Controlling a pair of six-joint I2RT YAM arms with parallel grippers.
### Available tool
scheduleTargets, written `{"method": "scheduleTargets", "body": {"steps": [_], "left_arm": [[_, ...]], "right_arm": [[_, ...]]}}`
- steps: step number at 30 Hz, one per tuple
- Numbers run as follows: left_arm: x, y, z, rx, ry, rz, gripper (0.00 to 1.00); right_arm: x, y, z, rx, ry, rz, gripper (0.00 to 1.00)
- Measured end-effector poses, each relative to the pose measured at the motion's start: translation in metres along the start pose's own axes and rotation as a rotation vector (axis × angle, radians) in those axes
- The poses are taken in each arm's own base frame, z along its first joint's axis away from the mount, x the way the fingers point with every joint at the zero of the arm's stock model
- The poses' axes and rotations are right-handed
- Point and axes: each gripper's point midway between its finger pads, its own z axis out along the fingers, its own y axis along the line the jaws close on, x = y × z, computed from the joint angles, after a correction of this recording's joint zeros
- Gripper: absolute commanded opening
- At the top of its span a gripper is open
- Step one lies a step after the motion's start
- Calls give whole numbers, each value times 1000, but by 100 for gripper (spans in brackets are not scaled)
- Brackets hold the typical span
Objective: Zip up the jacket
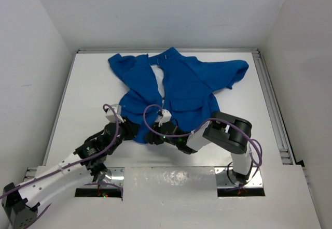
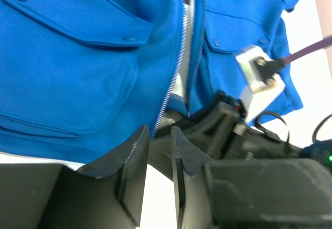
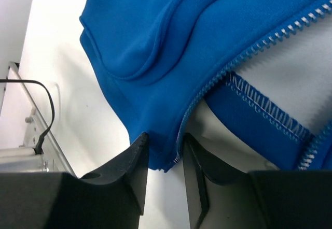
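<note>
Right gripper (image 3: 165, 138) pinches the jacket (image 3: 155, 58) hem at six o'clock, we judge to steady its zipper (image 3: 270, 40); left gripper (image 2: 158, 133) slightly parted.

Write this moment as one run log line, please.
jacket: spread on table, front unzipped | right gripper: jaws around lower zipper edge, grip unclear | left gripper: narrow gap, raised near same zipper end
</note>
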Motion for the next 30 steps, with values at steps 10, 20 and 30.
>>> {"method": "scheduleTargets", "body": {"steps": [10, 20, 30], "left_arm": [[-2, -13, -7, 41, 40, -5, 37], [11, -17, -8, 66, 106, 4, 54], [13, -41, -3, 160, 130, -9, 58]], "right_arm": [[-7, -10, -1, -24, -54, 22, 0], [-86, 23, -48, -232, -252, -62, 0], [-70, 1, -67, -307, -127, 31, 0]]}}
